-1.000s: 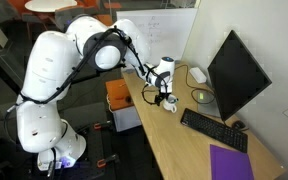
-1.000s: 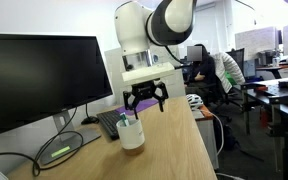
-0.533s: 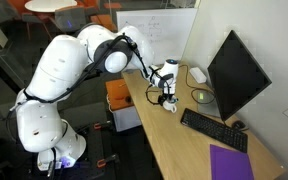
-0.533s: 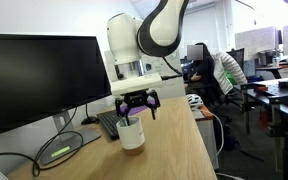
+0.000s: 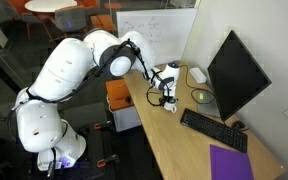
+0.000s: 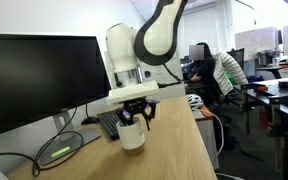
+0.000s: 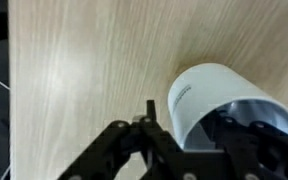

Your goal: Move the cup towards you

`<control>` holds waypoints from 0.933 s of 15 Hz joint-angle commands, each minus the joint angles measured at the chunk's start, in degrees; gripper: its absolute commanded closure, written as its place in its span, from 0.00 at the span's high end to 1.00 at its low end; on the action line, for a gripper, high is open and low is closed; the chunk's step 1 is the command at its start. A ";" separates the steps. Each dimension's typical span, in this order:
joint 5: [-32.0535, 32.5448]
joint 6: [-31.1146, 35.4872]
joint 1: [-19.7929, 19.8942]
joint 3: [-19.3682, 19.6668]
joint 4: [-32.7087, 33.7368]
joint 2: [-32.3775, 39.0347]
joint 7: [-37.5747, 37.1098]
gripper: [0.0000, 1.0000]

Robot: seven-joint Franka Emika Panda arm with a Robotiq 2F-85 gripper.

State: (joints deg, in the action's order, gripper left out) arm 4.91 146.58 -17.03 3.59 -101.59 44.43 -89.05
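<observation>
The cup [image 5: 170, 104], a small white mug with a dark inside, stands upright on the wooden desk [image 5: 184, 150] near its far end. In an exterior view the cup [image 6: 132, 136] sits right under my gripper [image 6: 134, 117]. My gripper [image 5: 167, 95] has come down over the rim. In the wrist view the cup [image 7: 209, 95] fills the lower right. My gripper [image 7: 189, 118] straddles its near wall. One finger [image 7: 149, 112] stands outside the wall with a small gap to it, and the other reaches into the dark inside. The jaws are partly closed and the handle is hidden.
A black monitor [image 5: 234, 75] and keyboard [image 5: 214, 130] stand beyond the cup, with a purple notebook [image 5: 232, 163] at the near end. A flat white device [image 5: 197, 74] with a cable lies at the far end. The desk edge and an orange box [image 5: 119, 97] are beside the cup.
The gripper has dropped down from above the cup onto its rim, and its jaws have narrowed. The arm's elbow has barely moved. The cup stays in place.
</observation>
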 commanded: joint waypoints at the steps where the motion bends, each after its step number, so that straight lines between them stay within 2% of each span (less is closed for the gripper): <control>1: -1.72 1.32 -0.47 0.51 0.38 0.26 1.96 0.22; 4: -1.84 1.75 -0.43 0.48 -0.02 0.04 1.94 0.00; 9: -1.50 3.16 -0.83 1.77 -1.99 -1.25 1.15 0.03; 14: -3.11 3.17 -0.10 3.61 -7.00 -6.15 -0.79 0.03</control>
State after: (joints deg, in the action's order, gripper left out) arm 4.18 148.17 -17.00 6.17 -103.67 42.88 -89.11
